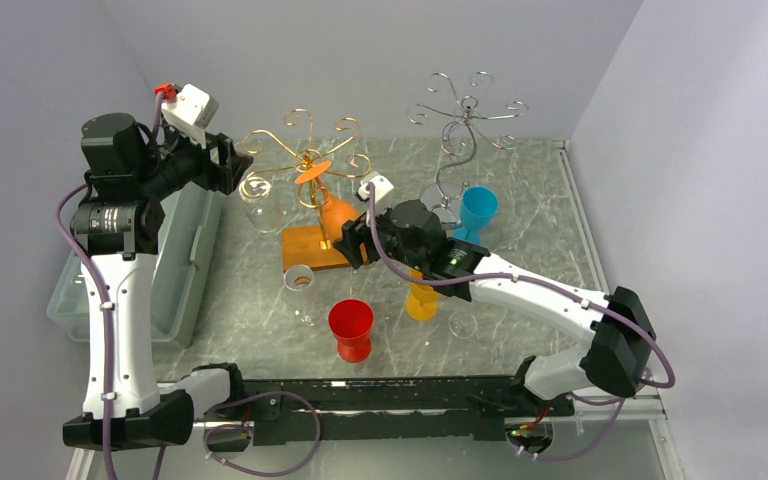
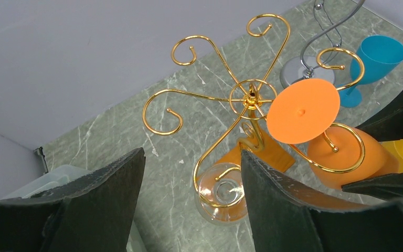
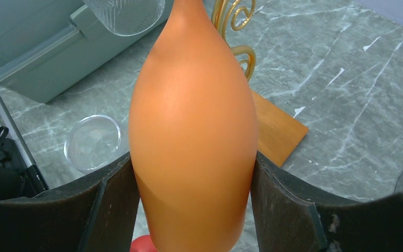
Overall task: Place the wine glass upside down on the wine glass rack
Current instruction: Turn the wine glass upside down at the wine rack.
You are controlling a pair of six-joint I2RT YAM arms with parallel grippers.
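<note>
The right pincer (image 3: 193, 164) clasps the orange glass (image 3: 194, 105) by its bowl, stem upright, foot at a hook of the gold rack (image 2: 251, 98). The left pincer (image 2: 191, 157) hangs wide and empty.

**Three views, one gold rack in common**

Your top camera is fixed above and behind the arm bases; it looks down and forward over the whole table (image 1: 560, 190) from far. The left wrist camera is held high and looks steeply down past the left gripper (image 2: 191, 155) onto the crown of the gold rack (image 2: 251, 98). The right wrist camera is low and very near: the orange glass (image 3: 194, 131) in the right gripper (image 3: 193, 157) fills it. All three views share this rack and glass.
</note>
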